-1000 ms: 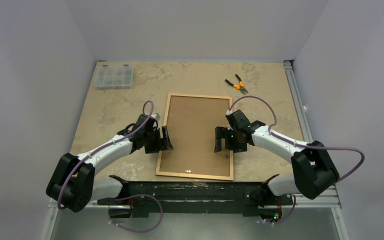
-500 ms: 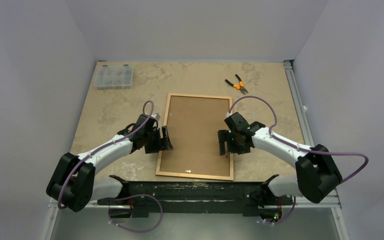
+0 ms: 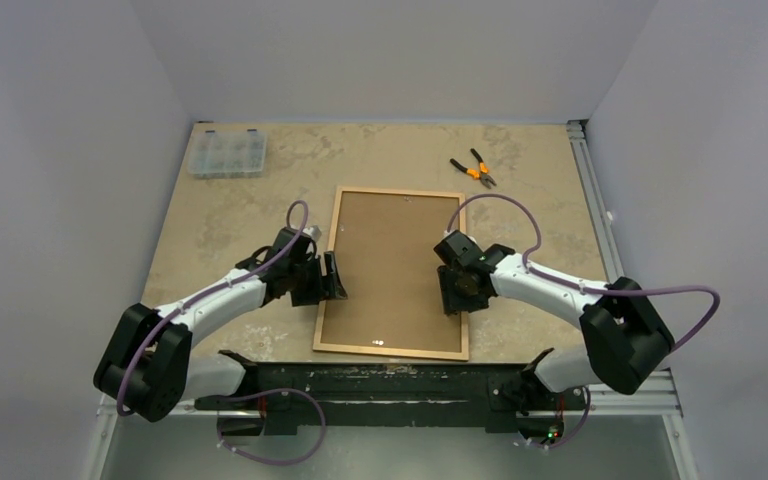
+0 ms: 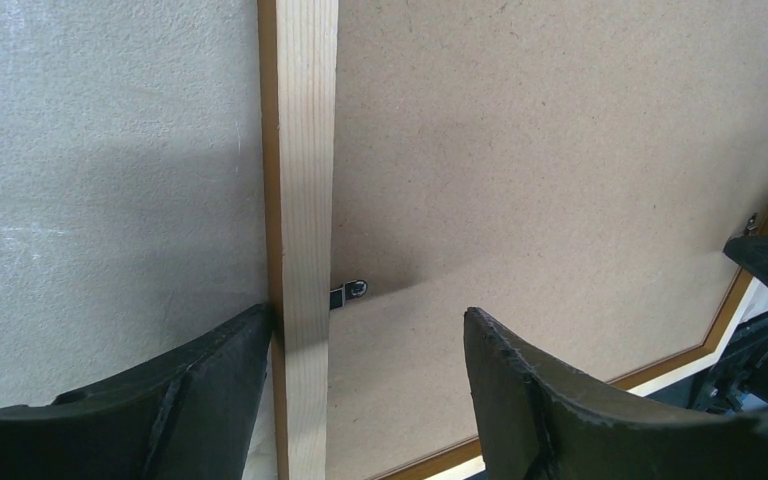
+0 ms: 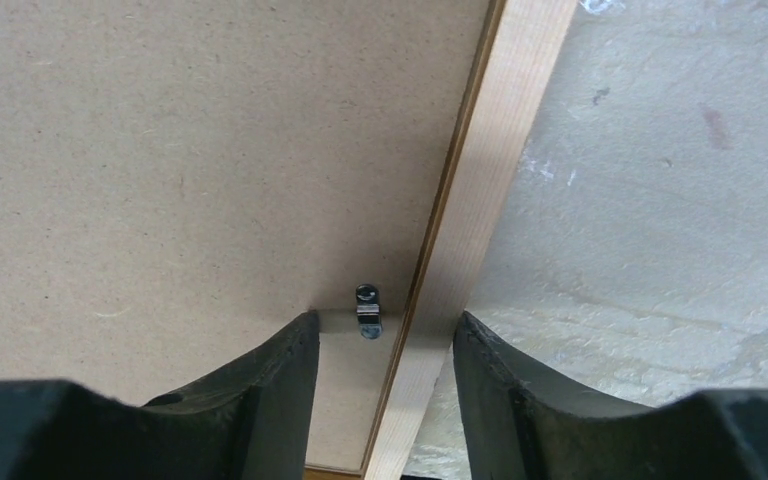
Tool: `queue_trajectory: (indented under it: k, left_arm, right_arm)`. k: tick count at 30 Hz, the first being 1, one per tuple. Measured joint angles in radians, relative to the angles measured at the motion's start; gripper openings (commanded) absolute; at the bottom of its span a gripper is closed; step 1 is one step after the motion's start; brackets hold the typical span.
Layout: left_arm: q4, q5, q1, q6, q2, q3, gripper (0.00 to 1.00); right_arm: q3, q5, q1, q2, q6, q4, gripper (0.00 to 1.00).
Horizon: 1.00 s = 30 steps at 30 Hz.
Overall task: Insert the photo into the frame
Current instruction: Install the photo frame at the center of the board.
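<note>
Clip-locking stage, I reckon: left gripper (image 4: pixel 365 322) and right gripper (image 5: pixel 382 322), fingers spread, straddle the thin orange-brown wooden frame (image 4: pixel 305 150); next needs precise nudges on small metal tabs (image 5: pixel 367 310).

The frame (image 3: pixel 400 191), a thin rectangle of light orange-brown wood, lies flat and back-up at the centre of the worktop (image 3: pixel 230 215), long sides running near to far. A brown hardboard backing panel (image 3: pixel 390 260) fills its opening, with a small metal tab (image 5: pixel 367 308) at each long rail.
</note>
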Motion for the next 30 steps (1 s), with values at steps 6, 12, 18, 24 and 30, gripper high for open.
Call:
queue_trajectory:
  k: [6,12,18,24,30]
  left_arm:
    - [0.000,0.001,0.001,0.000,0.002,0.000,0.68]
    - [0.002,0.003,0.002,0.000,0.004,0.000,0.67]
    - [0.002,0.004,0.002,0.000,0.005,0.000,0.67]
    - [0.003,0.005,0.003,0.000,0.005,0.000,0.67]
    - [0.021,0.013,0.002,0.000,0.011,0.000,0.68]
  right_arm:
    - [0.012,0.047,-0.001,0.003,0.008,-0.038,0.22]
    - [0.024,0.071,0.001,0.013,0.008,-0.066,0.08]
    - [0.026,0.070,0.001,0.014,0.007,-0.067,0.13]
    - [0.017,0.026,0.001,0.000,0.011,-0.042,0.69]
    - [0.007,-0.058,-0.005,-0.031,0.018,0.009,0.92]
